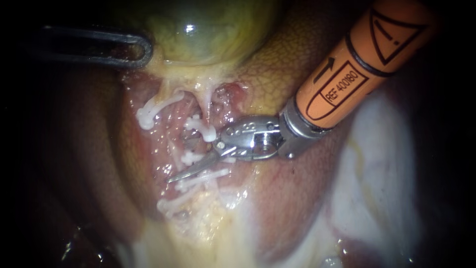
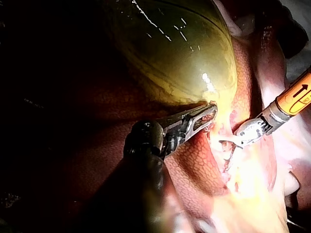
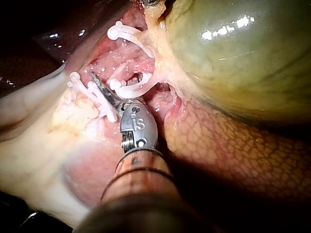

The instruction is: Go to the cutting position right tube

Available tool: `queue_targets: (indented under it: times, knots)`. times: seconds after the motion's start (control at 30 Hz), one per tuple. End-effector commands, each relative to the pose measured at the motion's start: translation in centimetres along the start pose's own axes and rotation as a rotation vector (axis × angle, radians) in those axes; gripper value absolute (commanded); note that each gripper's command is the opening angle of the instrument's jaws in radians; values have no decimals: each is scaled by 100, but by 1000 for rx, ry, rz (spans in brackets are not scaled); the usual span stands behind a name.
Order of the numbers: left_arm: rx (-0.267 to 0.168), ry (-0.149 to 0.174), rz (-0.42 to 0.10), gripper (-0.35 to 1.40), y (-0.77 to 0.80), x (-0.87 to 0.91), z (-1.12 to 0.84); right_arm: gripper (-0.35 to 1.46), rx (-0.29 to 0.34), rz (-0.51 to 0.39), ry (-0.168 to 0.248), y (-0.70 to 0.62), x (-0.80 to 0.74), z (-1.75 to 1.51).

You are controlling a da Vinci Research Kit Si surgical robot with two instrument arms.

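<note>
The green gallbladder [image 1: 208,30] lies above a raw bed where pale tubes carry several white clips [image 1: 148,116]. My right instrument [image 1: 184,160], on an orange shaft, reaches in with thin blades open. One blade [image 1: 191,171] lies bare across the lower clips; the other is partly hidden under a clip [image 1: 201,126]. A clipped stretch of tube [image 1: 191,158] sits between the blades. In the right wrist view the blades [image 3: 114,76] straddle the same clips. My left instrument [image 1: 141,49] is shut on the gallbladder's lower edge, as the left wrist view [image 2: 206,116] shows.
Brown liver [image 1: 277,79] surrounds the bed on both sides. Pale fatty tissue [image 1: 377,178] spreads to the right and below the clips. A further clip [image 1: 171,203] sits lower on the yellowish tissue. My right instrument [image 2: 233,143] also shows ahead of my left jaws.
</note>
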Motion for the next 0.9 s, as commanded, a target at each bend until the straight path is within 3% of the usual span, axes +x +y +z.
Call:
queue_targets:
  times: [0.03, 0.73, 0.9]
  knots:
    - [0, 0, 0, -35, 0, 0, 0, 113, 0, 1, 0, 0, 0, 0]
    - [3, 2, 2, -35, 3, 1, -5, 113, 7, 15, 9, -11, 19, -55]
    - [3, 2, 2, -35, 3, 1, -6, 111, 71, 8, 19, -14, 19, -55]
